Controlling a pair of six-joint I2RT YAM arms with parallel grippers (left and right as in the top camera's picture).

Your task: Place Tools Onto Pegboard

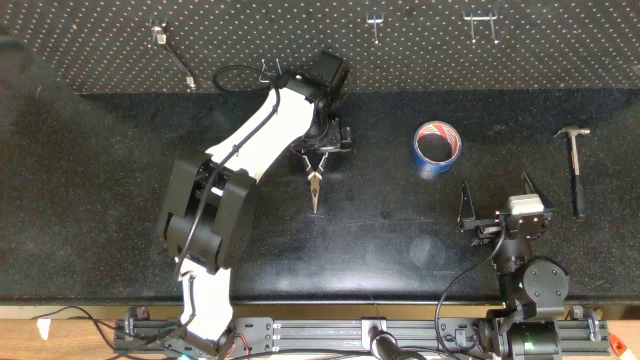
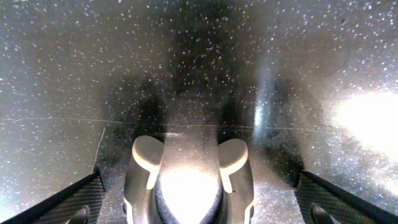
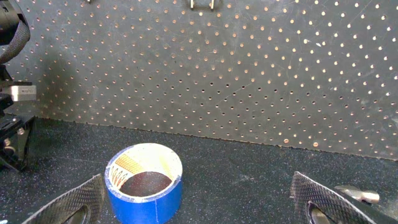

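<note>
Straddling the metal-nosed, pale-handled pliers (image 1: 314, 188) at centre frame, the left gripper (image 1: 320, 150) is held wide open, nothing gripped. If closed off-centre, one handle could be missed and the pliers dropped. Right gripper (image 1: 495, 215), lower right: also wide.

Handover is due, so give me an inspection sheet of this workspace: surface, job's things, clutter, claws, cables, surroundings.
Surface: dark speckled worktop, nothing spilled.
Job's things: pliers lying flat, nose toward the arm bases; blue tape roll on its flat side; hammer lying at the right; pegboard behind, its two right hooks bare.
Clutter: nothing seen.
Claws: left claw open, astride the pliers' handles; right claw open, short of the tape roll.
Cables: black loop by the left arm's wrist; dark cord hanging on the pegboard; leads by the arm bases.
Surroundings: nothing seen.
</note>
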